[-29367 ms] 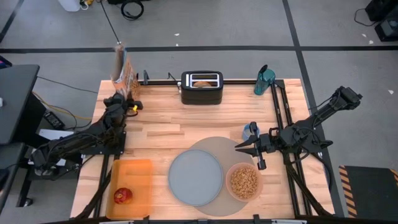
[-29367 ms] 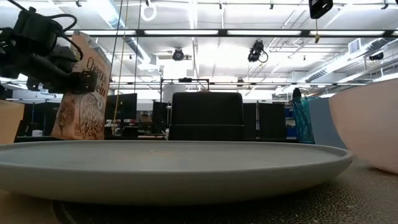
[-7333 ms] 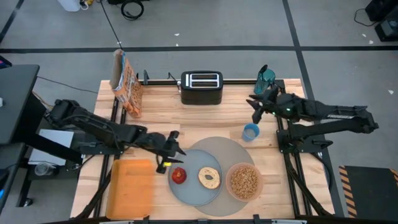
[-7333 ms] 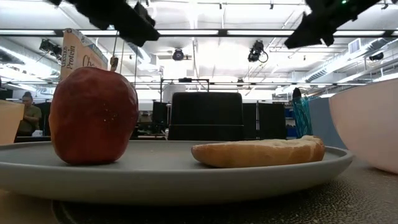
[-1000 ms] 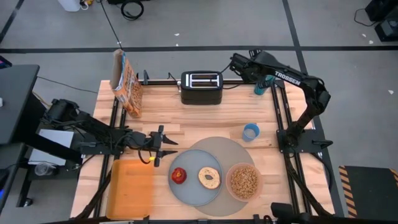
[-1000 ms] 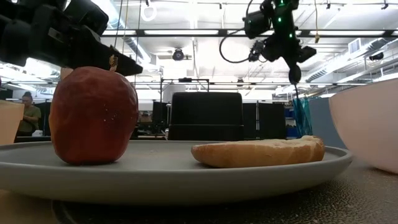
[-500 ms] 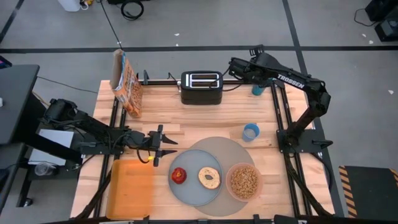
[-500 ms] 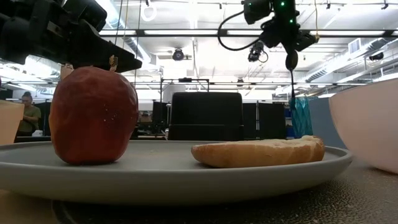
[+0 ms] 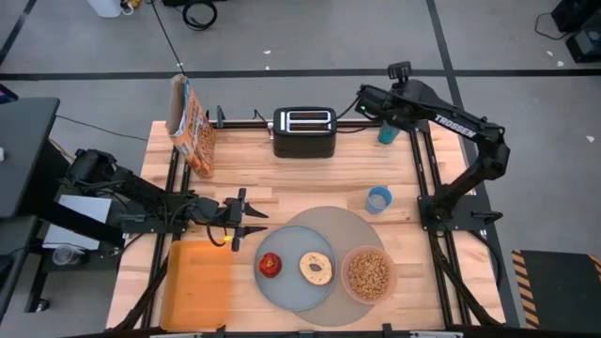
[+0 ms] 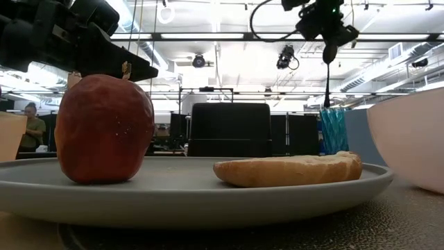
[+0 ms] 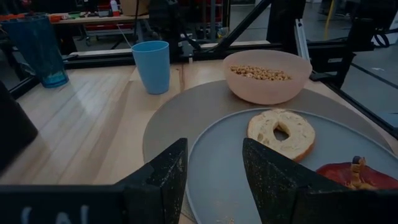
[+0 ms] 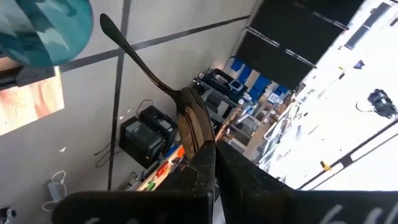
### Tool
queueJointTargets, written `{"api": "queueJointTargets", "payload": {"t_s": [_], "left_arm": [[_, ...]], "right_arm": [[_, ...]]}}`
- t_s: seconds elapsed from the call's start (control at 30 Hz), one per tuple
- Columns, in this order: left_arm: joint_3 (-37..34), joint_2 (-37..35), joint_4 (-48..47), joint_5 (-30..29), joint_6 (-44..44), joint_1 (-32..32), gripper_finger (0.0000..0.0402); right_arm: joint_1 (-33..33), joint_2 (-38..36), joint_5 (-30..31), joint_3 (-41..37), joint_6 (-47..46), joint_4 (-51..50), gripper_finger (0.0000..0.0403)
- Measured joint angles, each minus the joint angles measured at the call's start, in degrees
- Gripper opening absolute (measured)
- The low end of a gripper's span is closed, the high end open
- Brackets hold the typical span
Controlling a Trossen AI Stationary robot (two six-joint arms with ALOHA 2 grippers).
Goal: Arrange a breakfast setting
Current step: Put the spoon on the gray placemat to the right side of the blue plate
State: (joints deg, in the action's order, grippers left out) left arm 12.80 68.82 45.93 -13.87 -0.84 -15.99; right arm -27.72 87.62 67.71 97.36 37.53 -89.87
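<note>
Right arm has swung a touch further outward at the table's one o'clock corner; left hasn't budged. Left gripper [image 9: 252, 222] hangs half-open and empty, apple [image 9: 270, 265] and bagel [image 9: 316, 268] at its four o'clock. Right gripper [image 9: 377, 107] pinches the spoon [image 12: 154, 79] shut, above the tumbler [image 9: 388, 131], probably lifting it clear.

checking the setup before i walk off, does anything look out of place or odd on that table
Nothing is spilled or damaged. The one odd thing: the metal spoon is not on the mat but pinched in the right gripper above the teal tumbler at the table's far right corner.
</note>
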Motion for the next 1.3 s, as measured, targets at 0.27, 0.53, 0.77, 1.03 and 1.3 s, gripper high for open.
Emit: {"api": "queueJointTargets", "payload": {"t_s": [0.27, 0.53, 0.77, 1.03, 1.3], "left_arm": [[0.0, 0.0, 0.0, 0.0, 0.0, 0.0, 0.0162], [0.0, 0.0, 1.3, 0.0, 0.0, 0.0, 0.0162], [0.0, 0.0, 2.8, 0.0, 0.0, 0.0, 0.0162], [0.0, 0.0, 3.2, 0.0, 0.1, 0.0, 0.0162], [0.0, 0.0, 3.2, 2.5, 0.2, 0.0, 0.0162]], "right_arm": [[0.8, -3.3, -1.4, 0.0, 0.5, 0.5, 0.0012], [0.8, -5.4, -26.0, 0.0, 6.3, 8.1, 0.0012], [-0.1, -5.4, -27.3, 0.0, 6.3, 5.2, 0.0012], [0.3, -6.7, -31.2, 0.0, 4.7, 4.7, 0.0012], [2.2, -10.1, -48.3, 0.0, 2.8, 6.0, 0.0012]]}}
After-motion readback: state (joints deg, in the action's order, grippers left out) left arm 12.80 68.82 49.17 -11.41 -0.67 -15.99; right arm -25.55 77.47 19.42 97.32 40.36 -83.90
